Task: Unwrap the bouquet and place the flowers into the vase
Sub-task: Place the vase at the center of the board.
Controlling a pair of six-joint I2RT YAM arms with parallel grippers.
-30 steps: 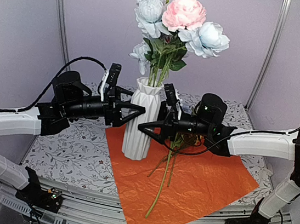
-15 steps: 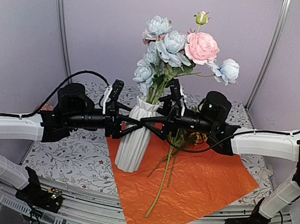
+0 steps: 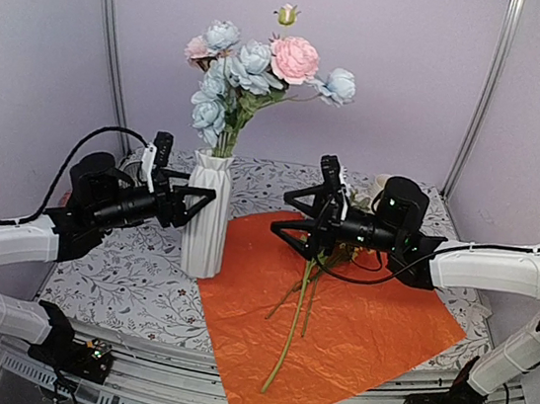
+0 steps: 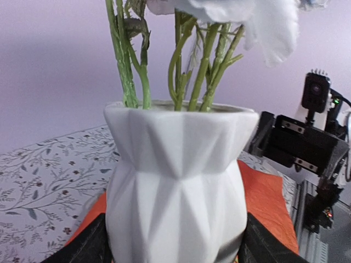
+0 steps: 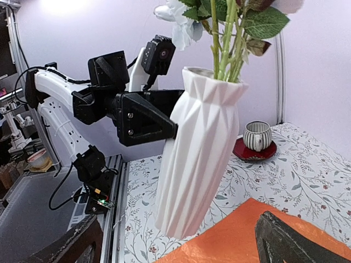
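The white ribbed vase (image 3: 205,223) is held in the air near the left edge of the spread orange paper (image 3: 363,329). Pink and pale blue flowers (image 3: 254,60) rise from its mouth, their green stems (image 4: 181,60) showing in the left wrist view. My left gripper (image 3: 190,202) is shut on the vase (image 4: 175,181), one finger (image 4: 82,246) on each side of its body. My right gripper (image 3: 292,220) hangs open over the paper, to the right of the vase (image 5: 200,153), holding nothing. A few loose green stems (image 3: 290,334) lie on the paper.
A striped grey cup on a red saucer (image 5: 256,137) sits on the floral tablecloth (image 3: 120,282) beyond the vase. A cream mug (image 3: 380,185) shows behind the right arm. Walls enclose the table's back and sides.
The left gripper has carried the vase with its flowers to the left, from the middle of the paper to its edge. The right gripper has drawn back to the right, away from the vase.
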